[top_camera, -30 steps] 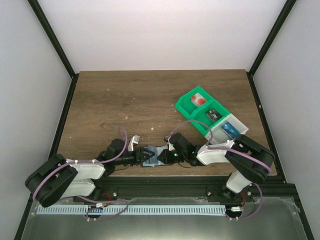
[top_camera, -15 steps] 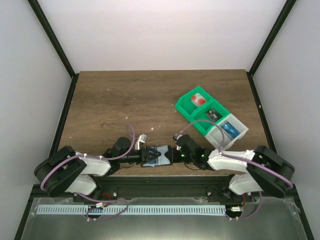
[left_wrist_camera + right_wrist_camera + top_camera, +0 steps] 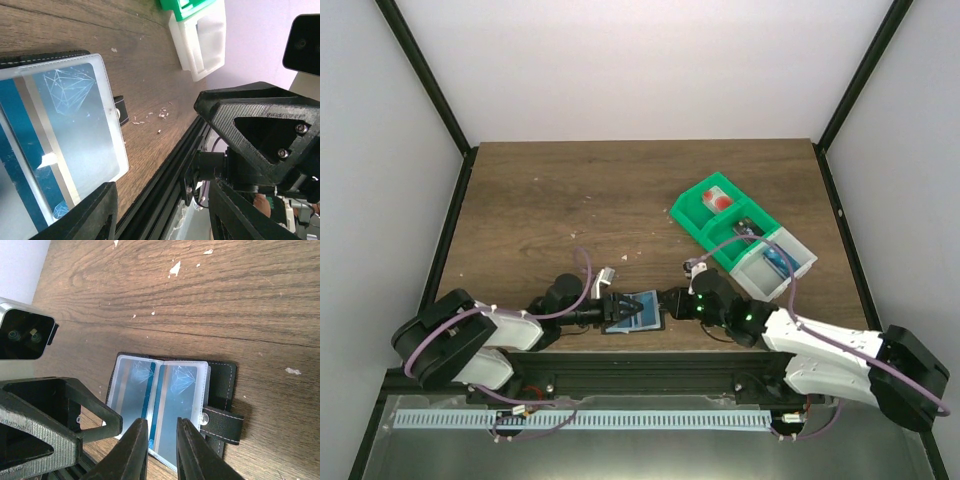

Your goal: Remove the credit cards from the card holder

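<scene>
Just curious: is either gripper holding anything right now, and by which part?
Nothing is gripped. The right gripper is bare; the left gripper, jaws apart, has one finger over the open black bifold card holder.

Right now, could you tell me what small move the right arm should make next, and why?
Probably lower the right gripper and nip the edge of a blue card. Both cards sit tucked in the open wallet, the right jaws hang slightly apart above them, and the left gripper hovers over its edge.

blk card holder (image 3: 223,384), open flat, blue cards (image 3: 131,390) inside
</scene>
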Available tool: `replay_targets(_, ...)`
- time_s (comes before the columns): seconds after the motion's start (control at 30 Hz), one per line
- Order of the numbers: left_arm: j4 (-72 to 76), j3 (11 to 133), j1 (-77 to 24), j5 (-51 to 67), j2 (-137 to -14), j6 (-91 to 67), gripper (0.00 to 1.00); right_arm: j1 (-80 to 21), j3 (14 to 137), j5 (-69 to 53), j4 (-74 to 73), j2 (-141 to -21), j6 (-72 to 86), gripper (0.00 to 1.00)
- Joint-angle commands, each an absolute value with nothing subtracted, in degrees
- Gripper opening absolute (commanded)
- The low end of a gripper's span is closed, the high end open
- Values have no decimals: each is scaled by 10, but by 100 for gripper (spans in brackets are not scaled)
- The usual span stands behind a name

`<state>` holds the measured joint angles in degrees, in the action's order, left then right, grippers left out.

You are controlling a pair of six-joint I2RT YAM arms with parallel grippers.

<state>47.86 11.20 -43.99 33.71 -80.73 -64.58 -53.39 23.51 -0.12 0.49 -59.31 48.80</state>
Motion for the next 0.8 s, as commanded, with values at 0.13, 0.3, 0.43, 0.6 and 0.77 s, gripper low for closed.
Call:
replay_targets(0.13, 444, 117, -438, 303, -806, -632, 50, -536, 252, -44, 9, -623, 466, 18)
replay_targets(0.3, 448, 106, -426, 298, -811, -632, 49, -536, 262, -97, 38, -676, 456, 18)
replay_targets(0.43, 438, 116, -423, 299, -820, -623, 49, -536, 279, -105, 39, -713, 450, 18)
replay_targets(0.6, 444, 123, -422, 303, -832, -622, 49, -536, 289, -116, 50, -732, 444, 18)
replay_targets(0.77, 457, 122, -421, 301, -852, -620, 49, -536, 294, -104, 48, -752, 449, 18)
